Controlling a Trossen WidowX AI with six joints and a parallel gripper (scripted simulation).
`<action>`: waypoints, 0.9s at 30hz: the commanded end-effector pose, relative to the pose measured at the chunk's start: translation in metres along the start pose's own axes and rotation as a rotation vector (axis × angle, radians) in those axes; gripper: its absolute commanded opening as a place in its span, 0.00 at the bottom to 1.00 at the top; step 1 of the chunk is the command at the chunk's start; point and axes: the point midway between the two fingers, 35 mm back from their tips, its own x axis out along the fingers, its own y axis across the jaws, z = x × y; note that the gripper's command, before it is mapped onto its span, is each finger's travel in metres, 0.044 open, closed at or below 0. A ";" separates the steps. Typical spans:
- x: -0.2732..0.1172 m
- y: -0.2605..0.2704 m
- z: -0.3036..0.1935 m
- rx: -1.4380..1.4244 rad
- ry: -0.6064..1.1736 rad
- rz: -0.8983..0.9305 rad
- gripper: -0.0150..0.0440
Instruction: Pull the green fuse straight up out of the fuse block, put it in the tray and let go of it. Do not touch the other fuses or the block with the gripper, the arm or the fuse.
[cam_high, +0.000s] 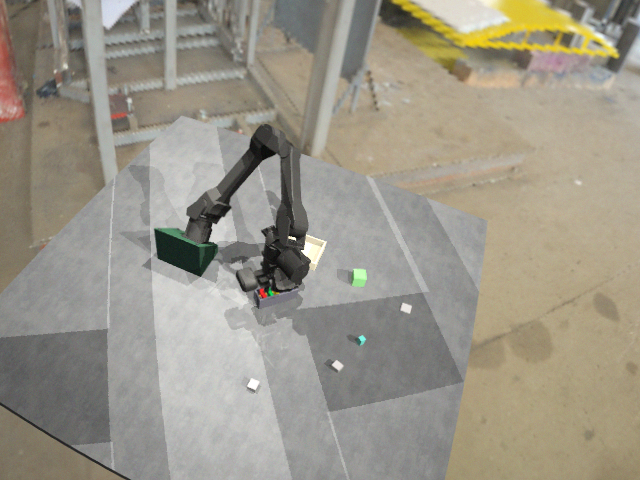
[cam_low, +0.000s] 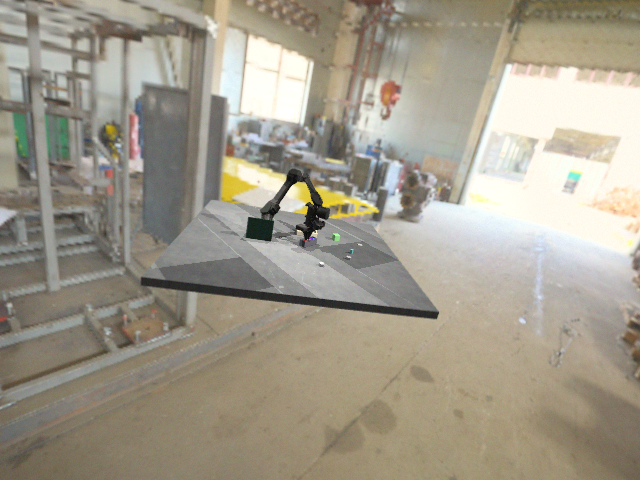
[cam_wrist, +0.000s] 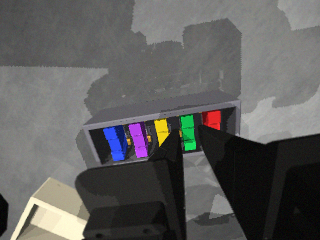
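We are seeing a matt, hard-looking black finish on the gripper (cam_wrist: 190, 137) fingers, with no gloss or texture. The fuse block (cam_wrist: 165, 107) is showing a smooth, dull grey wall, like painted metal or plastic; which one we cannot tell. The green fuse (cam_wrist: 188, 131) is appearing as smooth, saturated plastic with flat faces. The tray (cam_wrist: 45, 210) is presenting a pale cream, matt surface. The table (cam_high: 206, 392) is showing a mottled grey, stone-like or concrete-like finish, unpolished.
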 end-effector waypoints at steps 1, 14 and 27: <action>0.004 0.000 -0.001 0.008 0.005 0.005 0.38; 0.003 0.000 -0.001 0.002 0.003 0.000 0.28; -0.001 0.000 0.000 0.002 0.003 0.000 0.25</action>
